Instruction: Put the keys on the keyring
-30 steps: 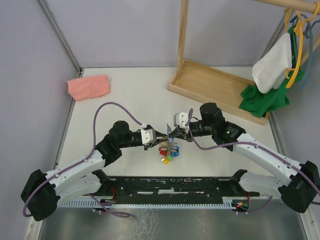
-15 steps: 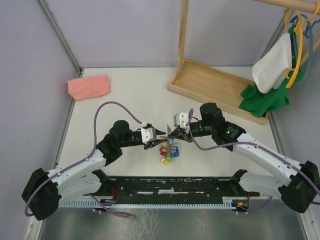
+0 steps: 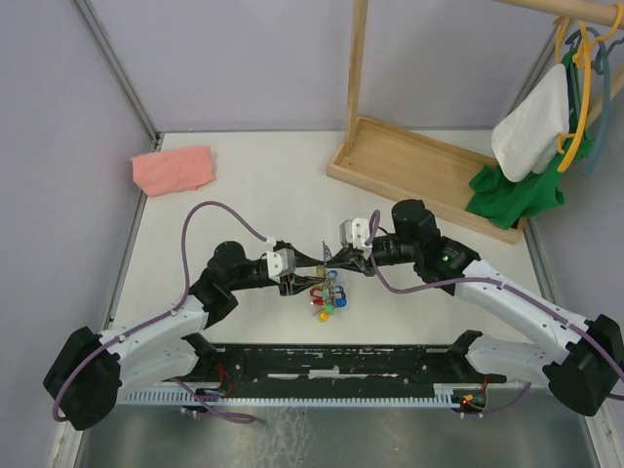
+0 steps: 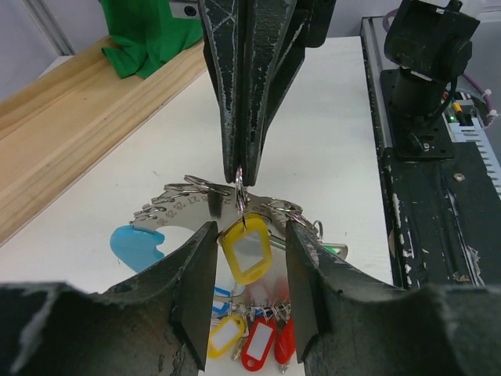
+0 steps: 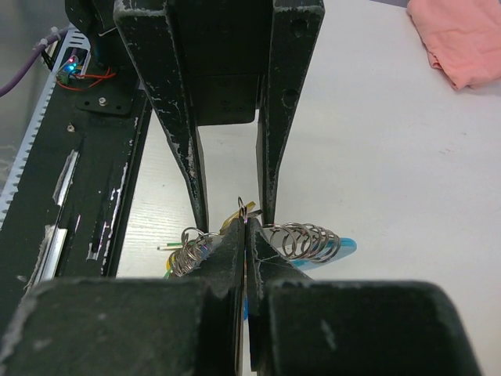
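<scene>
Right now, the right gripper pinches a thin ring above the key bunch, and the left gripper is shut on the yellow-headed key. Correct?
No: in the left wrist view the left gripper is open, its fingers either side of the yellow-headed key. The rest holds.

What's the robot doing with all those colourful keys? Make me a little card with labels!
left gripper: open, one finger on each side of the yellow tag in its own camera
right gripper: shut, pinching the keyring
bunch on the ring: red, yellow and blue tags and a light-blue tag, under both gripper tips
pink cloth: far left of the table
wooden rack: far right, green cloth at its right end
</scene>
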`<state>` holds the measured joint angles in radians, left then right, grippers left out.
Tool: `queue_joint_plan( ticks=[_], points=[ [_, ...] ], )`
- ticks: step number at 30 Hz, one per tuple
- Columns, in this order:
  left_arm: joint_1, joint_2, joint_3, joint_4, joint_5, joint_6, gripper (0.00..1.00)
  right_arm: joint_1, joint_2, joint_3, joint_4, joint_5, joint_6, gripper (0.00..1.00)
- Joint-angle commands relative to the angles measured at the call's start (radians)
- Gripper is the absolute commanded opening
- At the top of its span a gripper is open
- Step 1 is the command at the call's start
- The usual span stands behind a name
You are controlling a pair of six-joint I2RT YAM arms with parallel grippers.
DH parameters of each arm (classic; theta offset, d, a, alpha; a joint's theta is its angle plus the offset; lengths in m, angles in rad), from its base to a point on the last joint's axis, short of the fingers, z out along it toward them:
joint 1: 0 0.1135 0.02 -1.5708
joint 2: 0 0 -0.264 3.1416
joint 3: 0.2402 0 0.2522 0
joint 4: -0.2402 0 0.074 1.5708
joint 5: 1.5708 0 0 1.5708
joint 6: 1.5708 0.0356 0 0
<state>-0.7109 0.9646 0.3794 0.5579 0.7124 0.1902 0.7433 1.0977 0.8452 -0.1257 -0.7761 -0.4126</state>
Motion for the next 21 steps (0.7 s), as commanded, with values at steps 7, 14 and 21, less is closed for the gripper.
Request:
queue_joint_plan(
  ticks=[7, 14, 21],
  points=[
    [0.020, 0.018, -0.014, 0.134, 0.059, -0.079, 0.47, -0.009, -0.032, 0.032, 0.103, -0.083, 0.009, 0.01],
    [0.043, 0.028, -0.026, 0.186, 0.108, -0.110, 0.46, -0.014, -0.029, 0.028, 0.099, -0.140, -0.009, 0.01],
    [0.048, 0.040, -0.019, 0.176, 0.129, -0.117, 0.43, -0.019, -0.029, 0.031, 0.100, -0.149, -0.011, 0.01]
  ],
)
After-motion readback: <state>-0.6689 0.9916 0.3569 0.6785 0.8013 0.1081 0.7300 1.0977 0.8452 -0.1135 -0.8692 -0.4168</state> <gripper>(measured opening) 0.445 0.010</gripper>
